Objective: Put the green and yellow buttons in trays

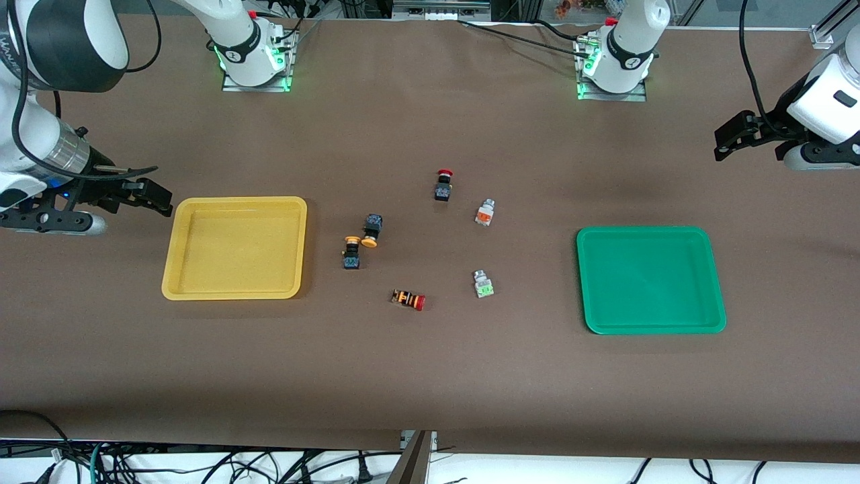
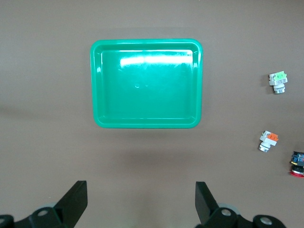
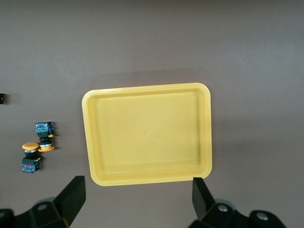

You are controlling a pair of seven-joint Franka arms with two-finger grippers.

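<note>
The yellow tray [image 1: 235,202] lies toward the right arm's end of the table and the green tray [image 1: 650,232] toward the left arm's end; both are empty. Between them lie two black buttons with yellow caps [image 1: 371,230] [image 1: 351,253], touching each other. A whitish button with an orange face [image 1: 484,212] and one with a green face [image 1: 483,284] also lie there. My right gripper [image 1: 161,199] is open and empty, up beside the yellow tray [image 3: 147,135]. My left gripper [image 1: 724,142] is open and empty, up beside the green tray [image 2: 147,83].
A black switch with a red mushroom cap [image 1: 443,185] stands farther from the front camera than the buttons. An orange-striped switch with a red cap [image 1: 408,299] lies on its side nearest the front camera. The arm bases stand along the table's back edge.
</note>
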